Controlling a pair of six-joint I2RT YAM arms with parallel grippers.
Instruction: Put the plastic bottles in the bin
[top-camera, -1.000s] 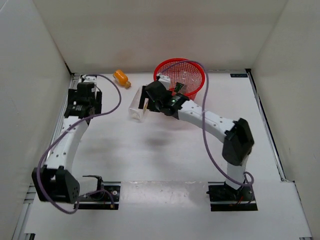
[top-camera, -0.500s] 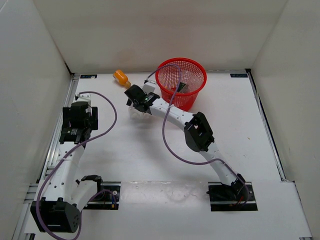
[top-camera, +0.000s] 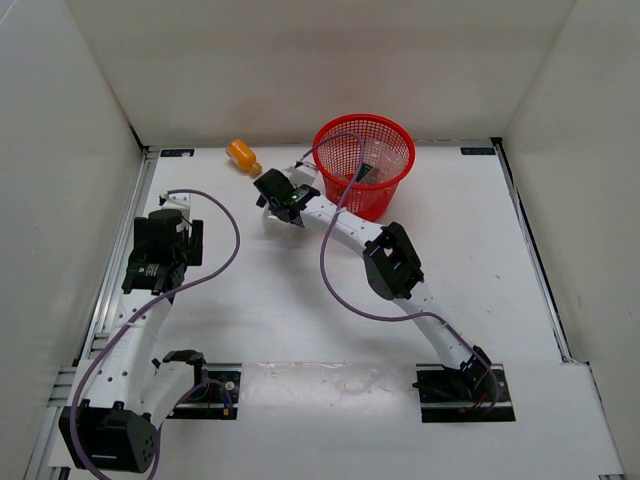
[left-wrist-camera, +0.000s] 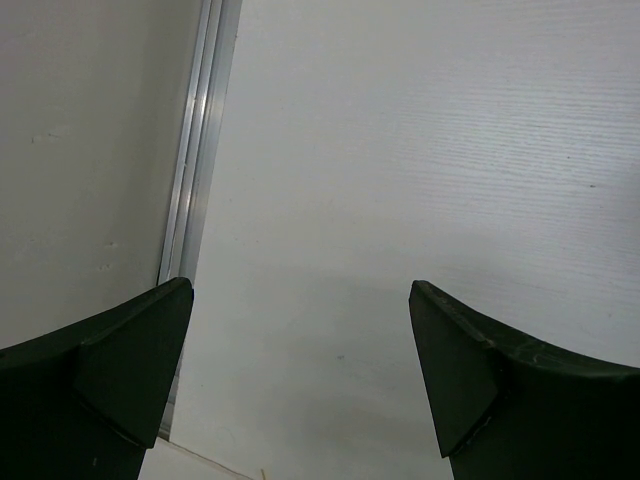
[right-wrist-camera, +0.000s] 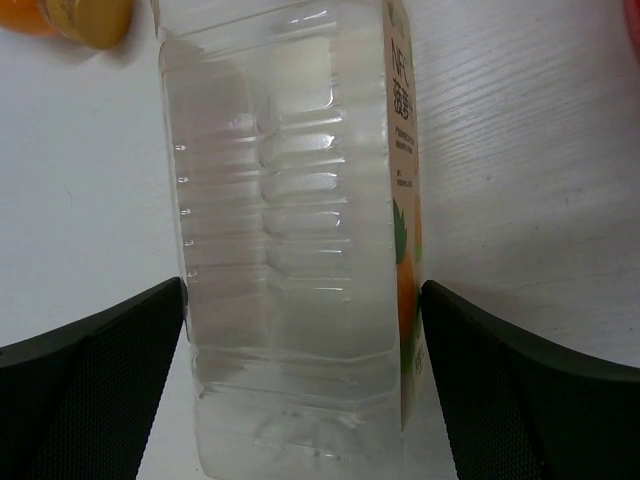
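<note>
The large squarish clear bottle lies on the white table left of the bin, with only a sliver of it showing under my right gripper. In the right wrist view my right gripper is open, with one finger on each side of the bottle, close to its walls. The orange bottle lies at the back, and its tip shows in the right wrist view. The red mesh bin stands at the back centre with bottles inside. My left gripper is open and empty over bare table.
White walls enclose the table on three sides. A metal rail runs along the left edge by my left gripper. The purple cable of the right arm loops over the bin's rim.
My right arm has swung left from the bin and come down with its fingers around the squarish bottle. My left arm has drawn back from the far left corner.
</note>
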